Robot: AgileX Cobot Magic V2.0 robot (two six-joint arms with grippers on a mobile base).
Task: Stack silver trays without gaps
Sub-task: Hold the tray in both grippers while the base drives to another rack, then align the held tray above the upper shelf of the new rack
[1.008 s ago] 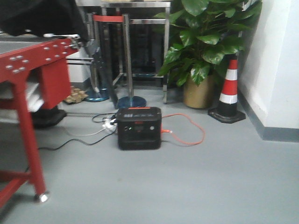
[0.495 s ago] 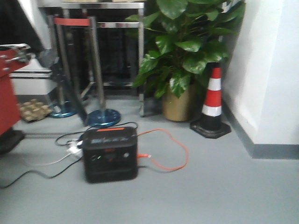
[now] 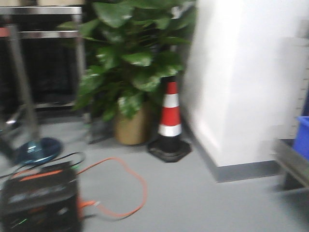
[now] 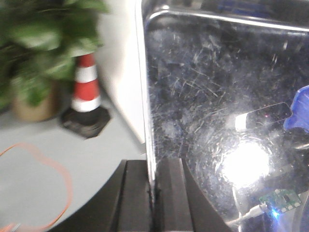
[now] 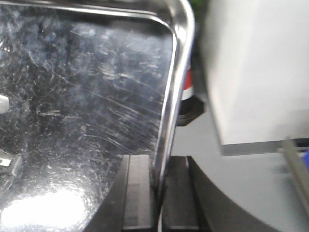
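A scratched, shiny silver tray (image 4: 217, 96) fills the right of the left wrist view, held up above the floor. My left gripper (image 4: 153, 166) is shut on its left rim, one black finger on each side of the thin edge. In the right wrist view the same kind of silver tray (image 5: 87, 96) fills the left, and my right gripper (image 5: 158, 164) is shut on its right rolled rim. Neither the tray nor the grippers show in the front view. No other tray is in view.
Ahead stand a potted plant (image 3: 130, 72), a red-and-white traffic cone (image 3: 169, 121) and a white wall corner (image 3: 241, 87). A black power station (image 3: 38, 198) with an orange cable (image 3: 120, 188) lies at the lower left. A blue bin (image 3: 304, 135) and a grey metal edge (image 3: 289, 159) show at the far right.
The front view has swung to the right. The red frame has left the picture, the power station, plant and wall corner slid left, and the blue bin came in at the right.
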